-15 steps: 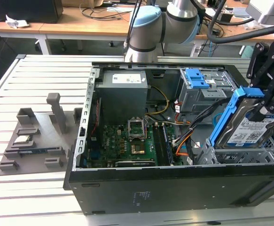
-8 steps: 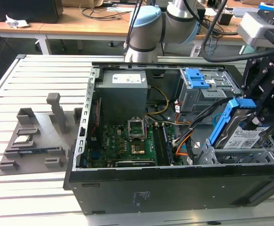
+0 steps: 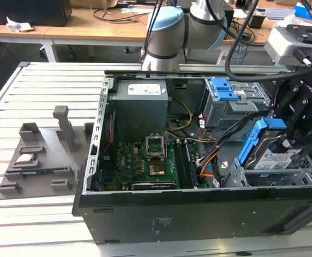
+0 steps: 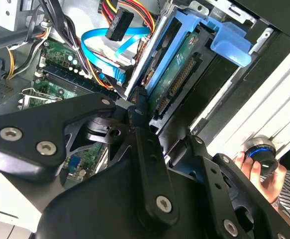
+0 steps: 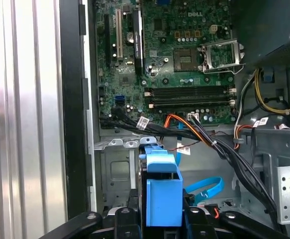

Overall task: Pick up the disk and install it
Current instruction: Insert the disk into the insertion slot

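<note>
Silver arm point(image 3: 206, 16), upper middle, is showing pale-blue joint caps point(image 3: 164, 24); the black gripper point(image 3: 294, 138) (silver screws point(image 4: 164, 203) dotting its linkages point(image 4: 149, 149)) is carrying the disk in its blue rails.

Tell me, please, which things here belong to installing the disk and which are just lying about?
In the job: flat silver metal disk in blue plastic rails; black gripper clamped on it; open black computer case.
Lying about: small square silver chip on grey plastic tray; grey metal drive cage with blue latch.

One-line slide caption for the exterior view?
Hand grips the tilted disk at one end of the open computer case.
</note>
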You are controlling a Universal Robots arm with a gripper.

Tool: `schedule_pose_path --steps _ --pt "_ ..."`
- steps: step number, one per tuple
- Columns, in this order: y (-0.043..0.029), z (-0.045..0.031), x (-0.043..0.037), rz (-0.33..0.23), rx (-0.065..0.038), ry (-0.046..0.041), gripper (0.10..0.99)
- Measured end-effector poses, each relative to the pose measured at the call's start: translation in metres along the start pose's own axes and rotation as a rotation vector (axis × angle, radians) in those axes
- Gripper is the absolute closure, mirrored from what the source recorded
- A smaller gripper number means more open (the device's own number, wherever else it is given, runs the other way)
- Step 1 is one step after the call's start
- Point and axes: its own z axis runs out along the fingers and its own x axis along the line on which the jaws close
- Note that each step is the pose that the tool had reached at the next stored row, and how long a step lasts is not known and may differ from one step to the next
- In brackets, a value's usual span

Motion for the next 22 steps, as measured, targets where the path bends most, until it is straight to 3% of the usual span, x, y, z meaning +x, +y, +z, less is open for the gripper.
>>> schedule_pose_path --steps 7,9,13,16,18,22 --pt "-0.0005 0.0022 -0.0002 -0.001 0.001 -0.0028 0.722" --pt "-0.0003 0.002 0.0 0.0 0.0 -0.0017 0.647" --pt "-0.0001 0.0015 0.0 0.0 0.0 -0.0007 0.647" --pt "-0.0001 0.0015 0.0 0.0 0.0 -0.0006 0.725" --pt "-0.0001 0.0015 0.0 0.0 0.0 -0.0004 0.969" --pt "-0.0001 0.0015 0.0 0.0 0.0 -0.0005 0.98"
